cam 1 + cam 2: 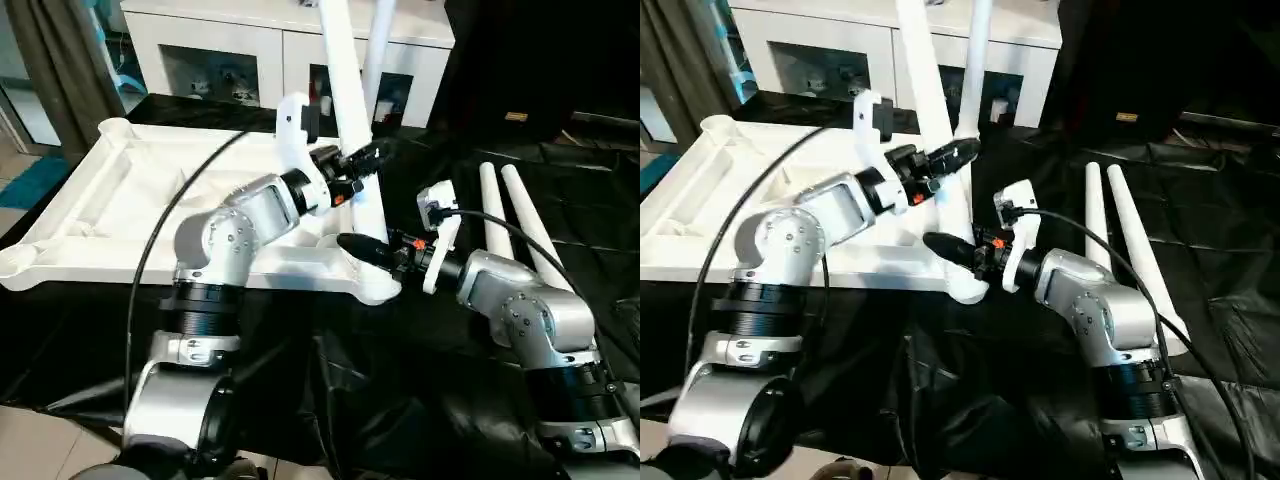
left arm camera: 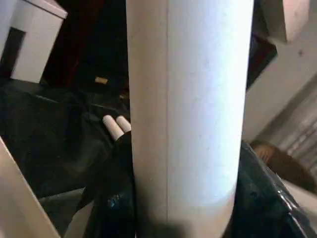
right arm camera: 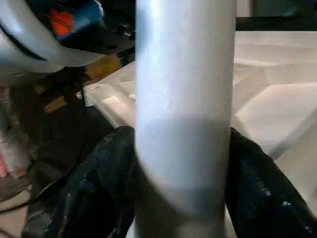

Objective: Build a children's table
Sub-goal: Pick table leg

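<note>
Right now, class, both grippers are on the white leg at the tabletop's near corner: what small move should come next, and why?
Probably press the long white tapered tube leg down into the rounded corner socket of the white plastic tabletop. The left gripper and right gripper both clasp it, it leans slightly, and two legs lie unfitted.

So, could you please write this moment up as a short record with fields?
tabletop: white tabletop lies underside up on black sheet
near-corner leg: leg stands in near right corner socket, leaning slightly
left gripper: left gripper clamped on that leg, higher up
right gripper: right gripper clamped on it near the socket
second leg: upright leg behind it
loose legs: two legs lying on the sheet, right of the tabletop
</note>
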Tool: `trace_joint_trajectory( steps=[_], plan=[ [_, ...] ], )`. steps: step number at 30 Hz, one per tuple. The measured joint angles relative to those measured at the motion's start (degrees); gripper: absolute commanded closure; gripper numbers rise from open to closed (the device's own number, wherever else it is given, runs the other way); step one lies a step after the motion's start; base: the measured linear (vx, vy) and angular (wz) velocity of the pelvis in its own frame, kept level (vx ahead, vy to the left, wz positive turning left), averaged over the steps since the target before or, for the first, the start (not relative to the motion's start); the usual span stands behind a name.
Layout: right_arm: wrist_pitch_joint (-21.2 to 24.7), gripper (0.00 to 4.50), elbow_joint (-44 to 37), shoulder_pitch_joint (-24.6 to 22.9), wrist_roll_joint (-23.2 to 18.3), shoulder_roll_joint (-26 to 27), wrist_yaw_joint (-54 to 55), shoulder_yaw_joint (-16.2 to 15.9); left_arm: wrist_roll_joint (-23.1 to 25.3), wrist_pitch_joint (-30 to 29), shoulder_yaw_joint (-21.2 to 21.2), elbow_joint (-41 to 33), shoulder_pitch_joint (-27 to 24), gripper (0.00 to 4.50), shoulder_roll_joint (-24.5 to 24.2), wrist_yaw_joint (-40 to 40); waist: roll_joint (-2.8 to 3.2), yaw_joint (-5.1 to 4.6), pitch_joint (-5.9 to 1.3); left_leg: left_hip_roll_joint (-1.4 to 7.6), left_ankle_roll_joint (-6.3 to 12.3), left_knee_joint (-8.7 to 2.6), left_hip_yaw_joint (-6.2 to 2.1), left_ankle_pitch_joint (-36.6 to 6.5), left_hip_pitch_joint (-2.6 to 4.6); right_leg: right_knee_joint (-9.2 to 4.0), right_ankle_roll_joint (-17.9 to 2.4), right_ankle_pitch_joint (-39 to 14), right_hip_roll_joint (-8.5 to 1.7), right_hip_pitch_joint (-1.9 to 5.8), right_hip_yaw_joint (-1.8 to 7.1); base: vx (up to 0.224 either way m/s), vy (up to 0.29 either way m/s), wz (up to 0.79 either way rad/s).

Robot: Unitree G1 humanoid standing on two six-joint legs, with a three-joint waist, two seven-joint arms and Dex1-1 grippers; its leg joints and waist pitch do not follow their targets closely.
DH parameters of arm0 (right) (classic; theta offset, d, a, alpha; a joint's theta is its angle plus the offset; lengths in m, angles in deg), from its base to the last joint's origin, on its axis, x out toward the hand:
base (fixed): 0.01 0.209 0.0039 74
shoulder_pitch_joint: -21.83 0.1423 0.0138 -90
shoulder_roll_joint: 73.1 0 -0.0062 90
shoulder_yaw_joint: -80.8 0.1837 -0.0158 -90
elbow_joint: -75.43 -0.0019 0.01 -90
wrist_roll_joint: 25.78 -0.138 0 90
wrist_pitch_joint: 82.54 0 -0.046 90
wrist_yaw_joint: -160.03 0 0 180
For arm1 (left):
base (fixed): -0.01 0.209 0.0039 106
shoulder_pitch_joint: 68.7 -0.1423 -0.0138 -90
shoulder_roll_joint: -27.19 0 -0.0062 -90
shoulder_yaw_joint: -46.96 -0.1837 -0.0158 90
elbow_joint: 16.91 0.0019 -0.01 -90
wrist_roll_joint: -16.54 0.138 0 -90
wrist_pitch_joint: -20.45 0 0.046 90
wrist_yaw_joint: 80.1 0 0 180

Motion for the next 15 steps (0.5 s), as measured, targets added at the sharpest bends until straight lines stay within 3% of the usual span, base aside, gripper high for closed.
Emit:
trace_joint_trajectory(
  steps=[6,15],
  plan=[
    [3.9,1.38,-2.3,0.0,-0.8,-5.0,-4.7,-1.6,0.4,-0.3,-3.2,0.1,0.0,2.66,-3.2,5.7,-0.04,0.06,0.00,0.00,0.01,0.01,0.00,0.0,0.00,0.00,0.0,0.0,0.00,0.02,0.01,0.000,0.000,0.00],
    [7.9,1.37,-2.7,0.0,-1.4,-6.7,-6.4,-3.0,-0.3,-1.7,-6.6,-0.4,0.0,2.66,-4.7,12.6,-0.05,0.05,0.00,0.00,0.01,0.02,0.01,0.0,0.00,0.04,0.0,0.0,0.00,0.00,0.01,0.000,0.000,0.00]
  ],
)
